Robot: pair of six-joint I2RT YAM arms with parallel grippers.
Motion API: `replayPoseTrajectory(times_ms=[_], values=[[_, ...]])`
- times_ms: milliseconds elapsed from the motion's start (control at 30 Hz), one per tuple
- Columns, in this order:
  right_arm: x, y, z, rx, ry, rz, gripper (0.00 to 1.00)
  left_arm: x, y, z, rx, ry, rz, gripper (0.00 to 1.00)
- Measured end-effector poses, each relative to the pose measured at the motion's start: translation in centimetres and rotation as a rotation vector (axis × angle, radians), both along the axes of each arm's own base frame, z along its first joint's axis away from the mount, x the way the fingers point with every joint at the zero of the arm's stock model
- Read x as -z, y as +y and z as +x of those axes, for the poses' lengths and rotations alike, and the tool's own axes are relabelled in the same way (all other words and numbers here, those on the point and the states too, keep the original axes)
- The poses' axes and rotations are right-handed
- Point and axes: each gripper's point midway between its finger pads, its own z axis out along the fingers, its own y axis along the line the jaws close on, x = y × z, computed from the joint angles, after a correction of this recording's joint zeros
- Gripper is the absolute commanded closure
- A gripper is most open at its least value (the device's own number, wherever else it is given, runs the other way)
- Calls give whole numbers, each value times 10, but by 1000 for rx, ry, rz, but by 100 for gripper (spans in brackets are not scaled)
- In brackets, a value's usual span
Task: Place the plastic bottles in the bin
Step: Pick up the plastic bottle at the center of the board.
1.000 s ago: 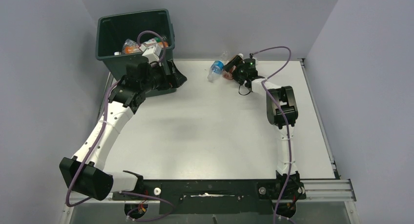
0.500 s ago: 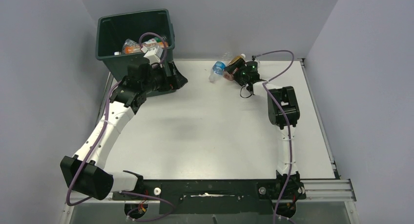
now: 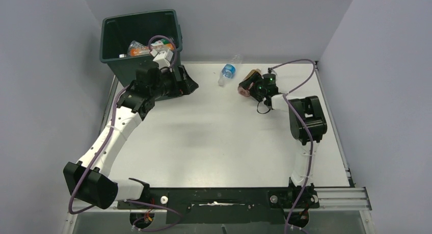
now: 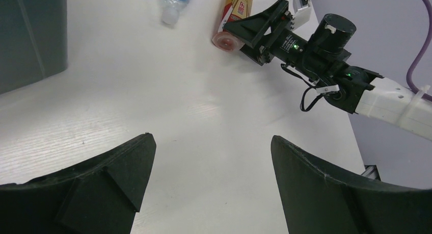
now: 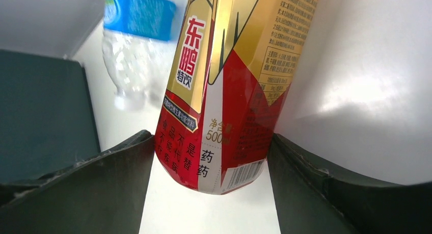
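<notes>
My right gripper (image 3: pixel 248 83) is shut on a red and gold labelled bottle (image 3: pixel 250 76), at the back right of the table; in the right wrist view both fingers press the sides of this bottle (image 5: pixel 229 91). A clear bottle with a blue label (image 3: pixel 227 71) lies on the table just to its left and also shows in the right wrist view (image 5: pixel 135 45). The dark green bin (image 3: pixel 116 66) stands at the back left with several bottles (image 3: pixel 150 48) inside. My left gripper (image 3: pixel 186 84) is open and empty beside the bin's front right corner, its fingers (image 4: pixel 127 167) wide apart over bare table.
Grey walls close in the table at the back and on both sides. In the left wrist view the bin's wall (image 4: pixel 30 35) is at the left, and the right gripper (image 4: pixel 254 27) with its bottle (image 4: pixel 237 9) is across the table.
My right gripper has moved right and nearer with the red and gold bottle, away from the clear bottle, which stayed put. My left gripper has barely moved.
</notes>
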Motion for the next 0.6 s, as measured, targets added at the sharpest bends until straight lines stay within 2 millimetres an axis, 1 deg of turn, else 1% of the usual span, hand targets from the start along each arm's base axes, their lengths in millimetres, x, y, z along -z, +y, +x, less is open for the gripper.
replayPoseTrajectory(times_ms=[100, 133, 233, 400, 533, 600], values=[[0, -3, -26, -17, 17, -20, 51, 5, -5, -4, 14, 10, 2, 15], [2, -4, -39, -26, 25, -29, 50, 7, -8, -5, 20, 15, 2, 15], [1, 1, -70, -60, 37, -48, 50, 17, -14, -11, 39, 35, 5, 15], [1, 28, -126, -171, 52, -83, 50, 36, -20, -19, 56, 84, 8, 15], [1, 45, -167, -261, 71, -118, 50, 43, -23, -23, 67, 104, 0, 15], [0, 48, -186, -296, 79, -136, 50, 44, -25, -24, 72, 112, -12, 15]])
